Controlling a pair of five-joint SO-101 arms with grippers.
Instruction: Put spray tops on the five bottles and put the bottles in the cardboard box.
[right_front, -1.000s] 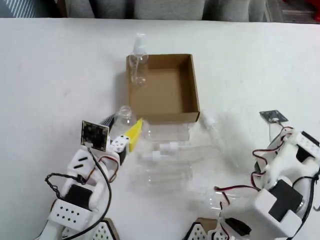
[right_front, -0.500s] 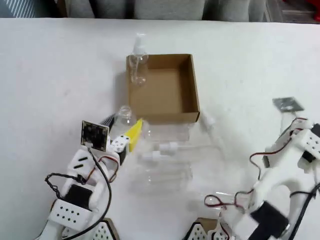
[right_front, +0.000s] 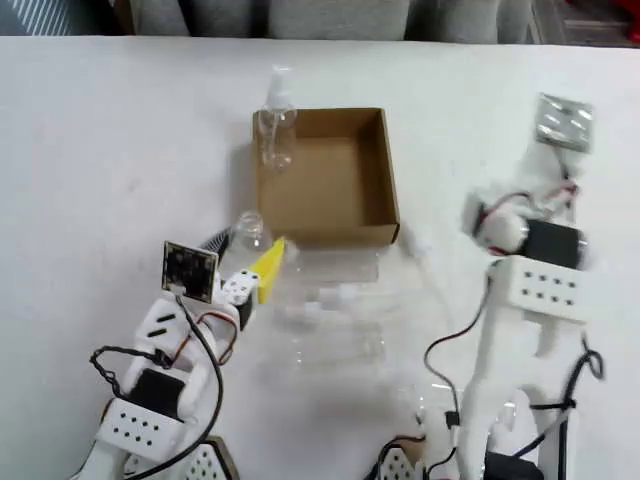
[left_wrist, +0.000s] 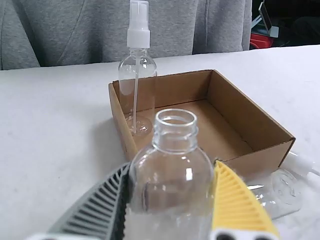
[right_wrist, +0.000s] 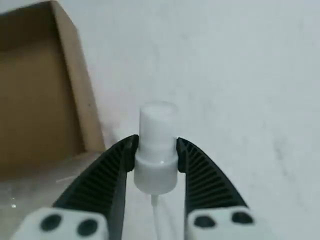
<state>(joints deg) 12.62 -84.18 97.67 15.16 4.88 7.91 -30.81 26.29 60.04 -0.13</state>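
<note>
My left gripper (right_front: 255, 252) (left_wrist: 172, 187) is shut on an open-necked clear bottle (right_front: 249, 231) (left_wrist: 172, 165), held upright just in front of the cardboard box (right_front: 390, 185) (left_wrist: 252, 122). One bottle with a spray top (right_front: 276, 125) (left_wrist: 137, 80) stands in the box's far left corner. My right gripper (right_wrist: 156, 146) is shut on a white spray top (right_wrist: 157, 150) by its collar, its tube running back between the fingers, right of the box's wall (right_wrist: 75, 85). The right arm (right_front: 530, 285) stretches up the table's right side.
Several clear bottles (right_front: 330, 345) and loose spray tops (right_front: 338, 294) lie on the white table in front of the box. Another spray top (right_front: 415, 243) lies off the box's near right corner. Bare table spreads to the far left and far right.
The right arm has risen from its folded pose at the near right and swung out toward the far right of the box. The left arm and its bottle have not moved.
</note>
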